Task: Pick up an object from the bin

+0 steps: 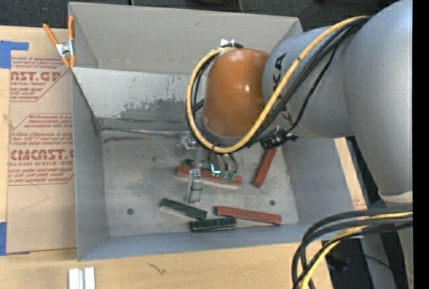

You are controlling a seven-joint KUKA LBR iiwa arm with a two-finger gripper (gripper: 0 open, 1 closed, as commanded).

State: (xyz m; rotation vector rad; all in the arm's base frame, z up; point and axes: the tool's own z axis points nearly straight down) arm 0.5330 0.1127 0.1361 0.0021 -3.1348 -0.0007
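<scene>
Item: grey metal bin (pixel 127 147), holding a few loose bars on its floor in the lower middle of the frame. Gripper (pixel 197 183), below the arm's orange cover (pixel 234 96), stood low over a long red-brown bar (pixel 228 178) at the centre of the floor; whether the claw was released or clenched could not be told, and no grasp was visible. Nearby: a brown-red bar (pixel 264 167) just right of it, tilted near the right wall; a red bar (pixel 248 215) and two dark green bars (pixel 182 208) (pixel 213 224) below, close to the near wall. Handling note, as judgement: closing squarely across the piece's narrow side and lifting straight up would suit best, avoiding the tilted bar. Open room: bare floor to the left and upper left; the right and lower edges were crowded.
</scene>
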